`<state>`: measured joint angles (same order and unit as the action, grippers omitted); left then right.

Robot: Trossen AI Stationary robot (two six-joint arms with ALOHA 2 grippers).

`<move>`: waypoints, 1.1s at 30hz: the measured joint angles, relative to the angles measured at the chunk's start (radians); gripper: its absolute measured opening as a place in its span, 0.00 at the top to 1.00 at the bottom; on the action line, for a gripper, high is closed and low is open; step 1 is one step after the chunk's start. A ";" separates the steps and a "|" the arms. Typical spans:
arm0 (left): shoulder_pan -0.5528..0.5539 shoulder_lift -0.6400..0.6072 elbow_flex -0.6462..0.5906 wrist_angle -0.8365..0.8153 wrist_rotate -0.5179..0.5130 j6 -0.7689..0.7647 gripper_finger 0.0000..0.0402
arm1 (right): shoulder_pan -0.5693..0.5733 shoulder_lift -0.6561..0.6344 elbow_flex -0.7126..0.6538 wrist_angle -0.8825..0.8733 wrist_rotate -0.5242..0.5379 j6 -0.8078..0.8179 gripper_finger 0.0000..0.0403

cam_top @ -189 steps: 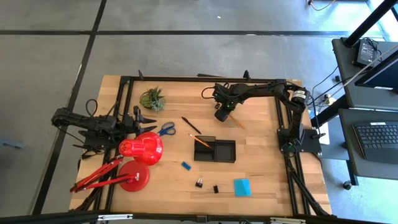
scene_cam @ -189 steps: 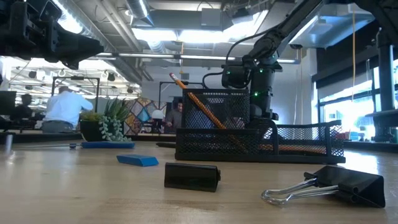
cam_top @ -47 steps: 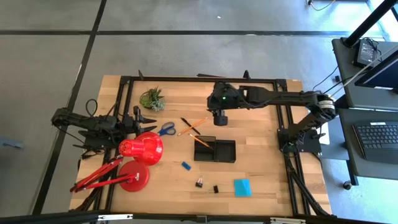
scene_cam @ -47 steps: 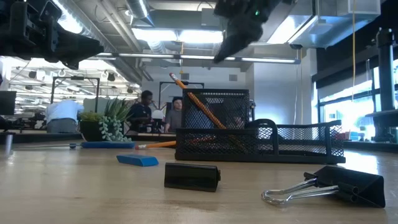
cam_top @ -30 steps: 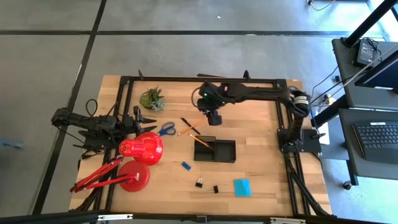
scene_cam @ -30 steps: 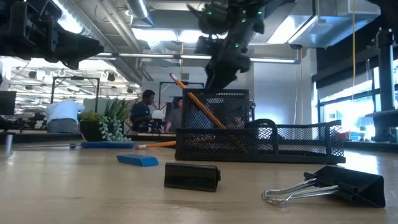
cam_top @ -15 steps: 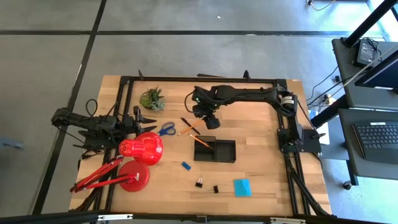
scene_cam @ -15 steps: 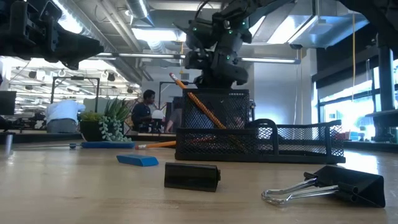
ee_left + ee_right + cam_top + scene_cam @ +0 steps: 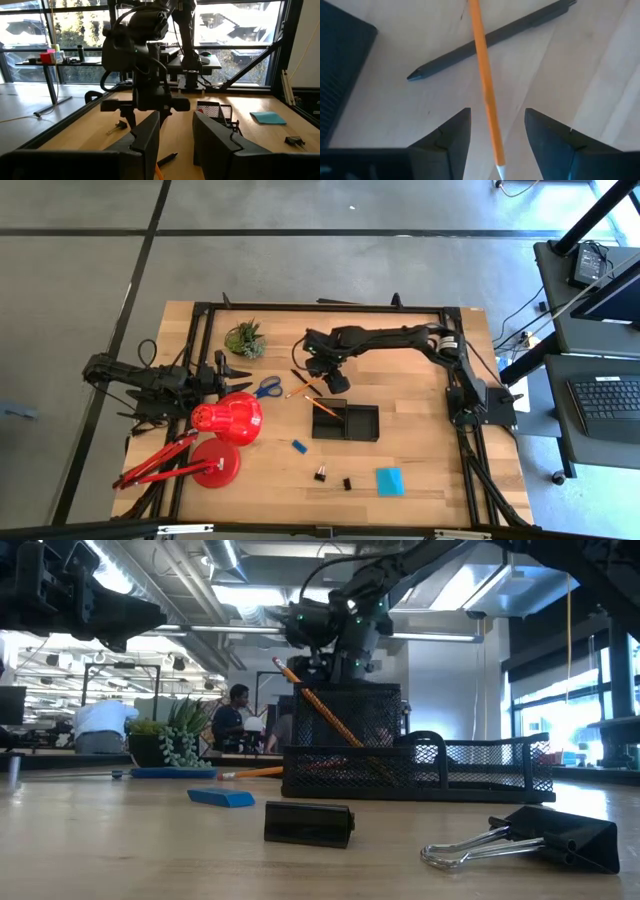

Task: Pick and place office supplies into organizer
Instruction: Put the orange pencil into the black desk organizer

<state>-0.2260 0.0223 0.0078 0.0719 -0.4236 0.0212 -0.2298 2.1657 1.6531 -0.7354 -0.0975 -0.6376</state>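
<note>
Orange pencils (image 9: pixel 303 387) number two, binder clips (image 9: pixel 320 474) two, organizer (image 9: pixel 360 423) one.

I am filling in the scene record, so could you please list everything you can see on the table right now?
organizer: one, black mesh, table centre; an orange pencil leans in its left compartment
loose pencil: one, orange, lying across the pen behind the organizer
pen: one, black, flat on the wood
scissors: one, blue handles, beside the lamp
eraser: one, blue, in front of the organizer
binder clips: two, black, near the front edge
note pad: one, cyan, front right
lamp: one, red, left side
plant: one, green, back left
left gripper: fingers open, parked at the left edge
right gripper: fingers open, straddling the loose pencil
</note>
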 joint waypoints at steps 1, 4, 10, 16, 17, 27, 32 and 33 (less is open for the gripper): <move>0.000 0.000 0.000 0.000 0.000 0.000 0.72 | 0.000 0.004 0.000 -0.001 0.000 0.000 0.53; 0.000 0.000 0.000 0.000 0.000 0.000 0.72 | 0.000 0.015 0.000 0.000 0.001 0.000 0.53; 0.000 0.000 0.000 0.000 0.000 0.000 0.72 | 0.000 0.038 0.000 0.014 0.003 0.000 0.53; 0.000 0.000 0.000 0.000 0.000 0.000 0.72 | 0.000 0.045 0.000 0.022 0.083 0.001 0.58; 0.000 0.000 0.000 0.000 0.000 0.000 0.72 | 0.000 0.045 0.000 0.022 0.085 0.002 0.60; 0.000 0.000 0.000 0.000 0.000 0.000 0.72 | 0.000 0.045 0.000 0.015 0.086 0.004 0.84; 0.000 0.000 0.000 0.000 0.000 0.000 0.72 | 0.000 0.045 0.000 0.010 0.086 0.005 0.93; 0.000 0.000 0.000 0.000 0.000 0.000 0.72 | 0.000 0.045 0.000 0.010 0.086 0.006 0.93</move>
<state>-0.2261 0.0223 0.0075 0.0719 -0.4239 0.0216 -0.2298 2.2105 1.6531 -0.7250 -0.0116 -0.6319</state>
